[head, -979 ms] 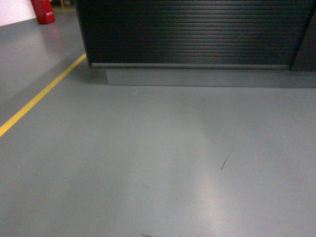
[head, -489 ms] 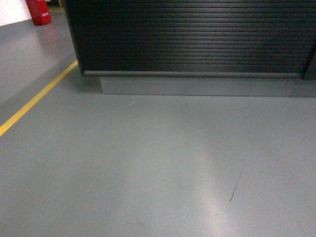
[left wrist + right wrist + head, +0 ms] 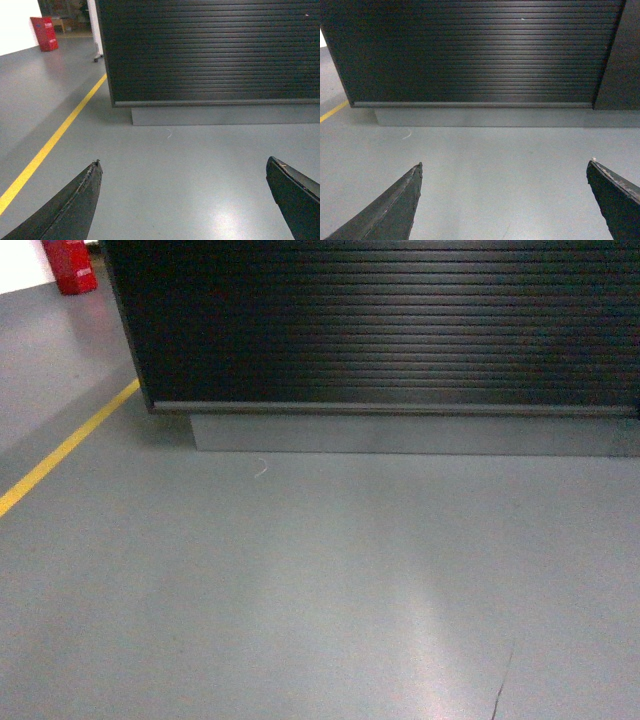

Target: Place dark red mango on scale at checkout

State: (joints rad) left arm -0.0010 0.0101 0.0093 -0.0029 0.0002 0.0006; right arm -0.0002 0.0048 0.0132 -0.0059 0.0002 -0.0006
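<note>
The checkout (image 3: 380, 330) fills the top of the head view: its horizontally ribbed black front panel stands on a grey plinth. The same panel shows as the checkout (image 3: 210, 50) in the left wrist view and the checkout (image 3: 470, 55) in the right wrist view. My left gripper (image 3: 182, 162) is open over bare grey floor, nothing between its fingers. My right gripper (image 3: 505, 162) is open too, over bare floor. The dark red mango and the scale are out of view. Neither gripper shows in the head view.
A yellow floor line (image 3: 60, 452) runs diagonally at the left, also seen as the line (image 3: 55, 140) in the left wrist view. A red object (image 3: 72, 265) stands at the far left back. A dark crack (image 3: 500, 690) marks the grey floor.
The view has moved closer to the checkout: the panel's left corner slid left, the yellow line stayed nearly in place, and the floor crack slid down and right.
</note>
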